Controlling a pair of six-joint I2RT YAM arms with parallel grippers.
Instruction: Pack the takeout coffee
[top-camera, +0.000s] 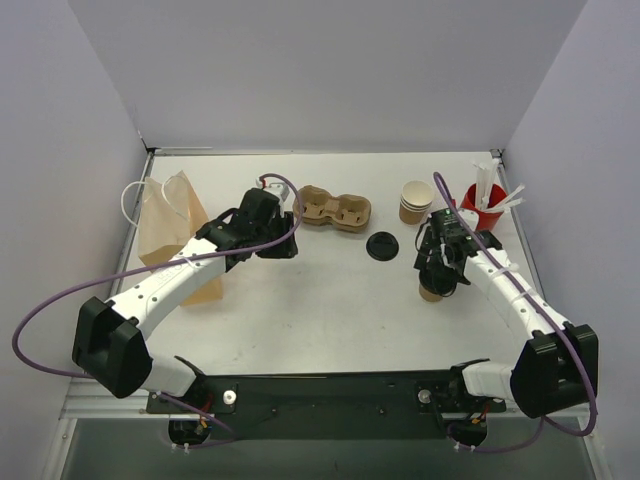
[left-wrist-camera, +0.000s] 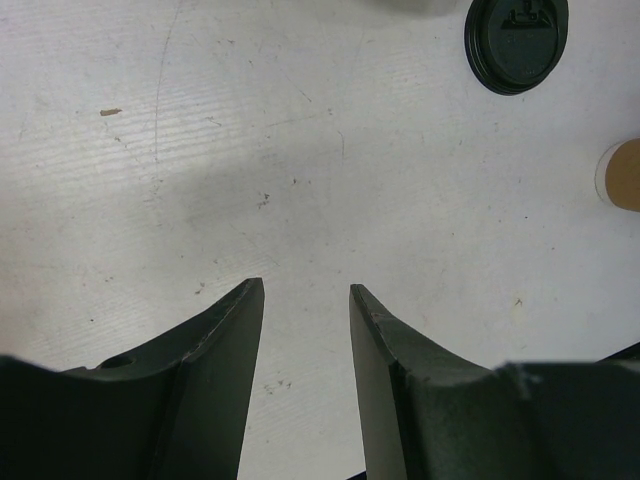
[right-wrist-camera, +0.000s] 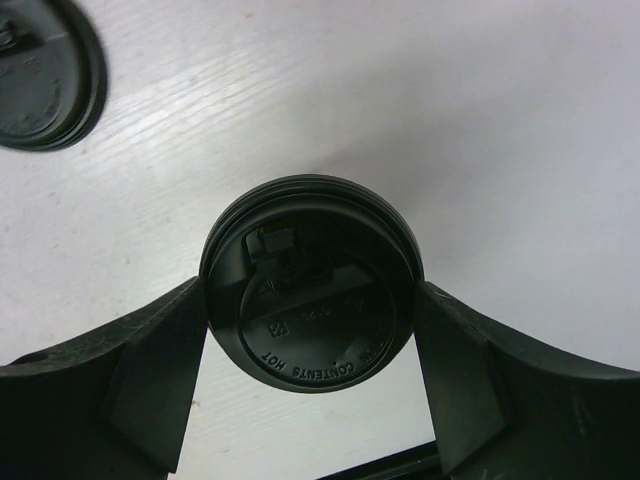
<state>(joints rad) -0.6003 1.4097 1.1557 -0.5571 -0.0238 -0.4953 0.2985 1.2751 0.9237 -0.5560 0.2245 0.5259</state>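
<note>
Right claw (top-camera: 440, 265) pinches a round black plastic lid (right-wrist-camera: 312, 290) just above the small kraft-tan paper cup (top-camera: 430, 292) on the counter (top-camera: 320, 310), right side, left claw (left-wrist-camera: 305, 300) gaping empty, so I'd keep it level and centred while pressing down.

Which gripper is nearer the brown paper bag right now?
Left. The left gripper hangs open just right of the brown paper bag, near the cup carrier; the right gripper is far off to the right, shut on a black lid.
</note>
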